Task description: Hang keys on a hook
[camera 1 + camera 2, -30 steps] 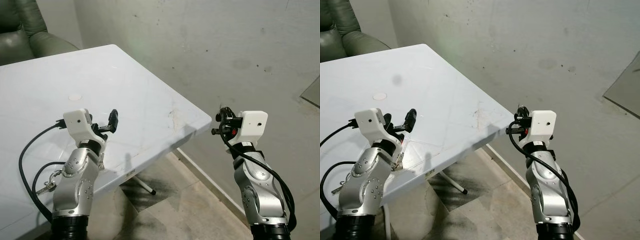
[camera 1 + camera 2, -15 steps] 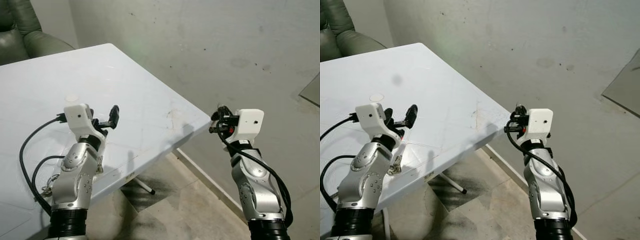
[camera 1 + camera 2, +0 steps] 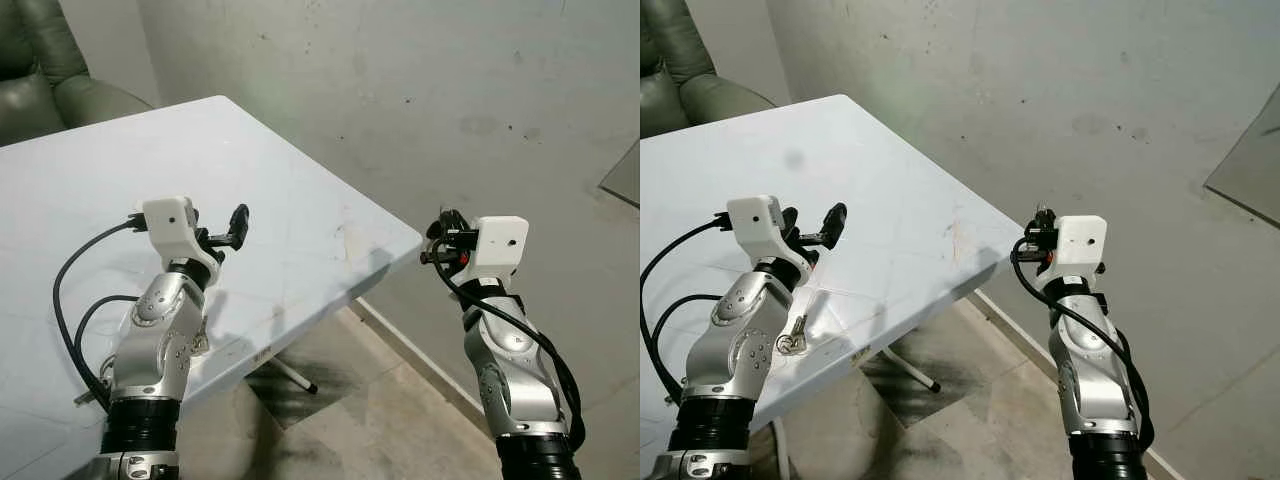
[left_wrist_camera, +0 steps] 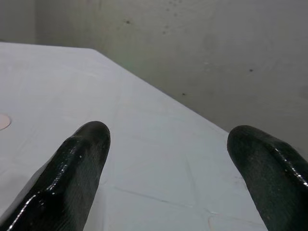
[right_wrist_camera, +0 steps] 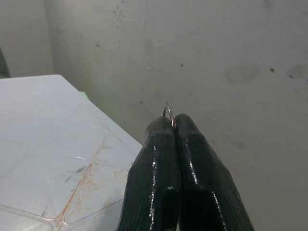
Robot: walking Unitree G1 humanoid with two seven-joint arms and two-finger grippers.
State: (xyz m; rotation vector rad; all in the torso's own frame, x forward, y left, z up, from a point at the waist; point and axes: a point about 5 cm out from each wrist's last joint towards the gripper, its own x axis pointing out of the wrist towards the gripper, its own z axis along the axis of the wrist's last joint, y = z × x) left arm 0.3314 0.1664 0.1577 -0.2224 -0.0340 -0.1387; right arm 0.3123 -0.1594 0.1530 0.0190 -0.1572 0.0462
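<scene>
Right tool [image 5: 172, 120] is pinching a thin metal ring [image 5: 168, 111], off the counter [image 3: 300, 190] at 3 o'clock. Left tool [image 4: 168, 144] is gaping wide above it; keys [image 3: 792, 340] are lying at 7 o'clock.

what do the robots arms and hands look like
Both arms are silver metal with dark screw heads, black cuffs at the base and looping black cables. Each wrist carries a white boxy camera housing. The left hand and right hand have glossy black fingers; the right shows a red spot.

Home room: green armchair [image 3: 45, 85], white table [image 3: 300, 190].
</scene>
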